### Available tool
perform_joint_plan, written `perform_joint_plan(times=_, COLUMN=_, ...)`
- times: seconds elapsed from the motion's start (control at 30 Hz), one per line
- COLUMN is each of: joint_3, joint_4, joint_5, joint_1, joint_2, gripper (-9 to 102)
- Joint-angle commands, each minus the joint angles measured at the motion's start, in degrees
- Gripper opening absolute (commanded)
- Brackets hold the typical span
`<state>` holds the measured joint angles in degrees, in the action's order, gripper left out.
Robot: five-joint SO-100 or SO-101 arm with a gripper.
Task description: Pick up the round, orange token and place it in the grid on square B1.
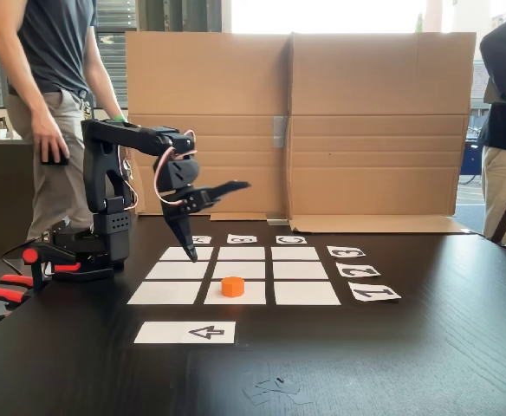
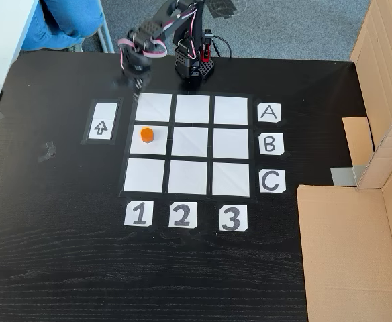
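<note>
- In a fixed view from the side, the paper strip with a black arrow lay nearest the camera on the dark surface, and just behind it the grid.
- The token sat on the front middle square; the number cards stood at the right.
- The token looked light, stiff and smooth, so it would probably best be gripped across its round sides, low down.
- The end effector hung released and empty over the grid's front left corner, one finger pointing down close to the paper, the other lifted to the right. The arm reached out level from its base, the wrist bent down.
- Two people stood behind the surface, by a cardboard screen.
- In a fixed view from above, the token lay on the square of row B and column 1, so it appeared already placed.
- The end effector showed blurred near the top left square, well apart from the token.
</note>
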<state>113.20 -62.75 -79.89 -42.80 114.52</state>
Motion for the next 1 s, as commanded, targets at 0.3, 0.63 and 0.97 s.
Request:
perform_joint_plan(times=0.3, joint_3=19.9, joint_4=17.1, joint_5=-10.7, joint_1=-34.6, joint_2=43.2, gripper=-1)
perform_joint_plan(times=0.63, joint_3=40.5, joint_4=7.8, joint_5=-8.7, joint_1=-48.2, joint_2=65.5, gripper=-1)
perform_joint_plan(times=0.97, joint_3=55.7, joint_4=6.0, joint_5=-6.1, joint_1=-52.1, joint_2=76.1, gripper=-1)
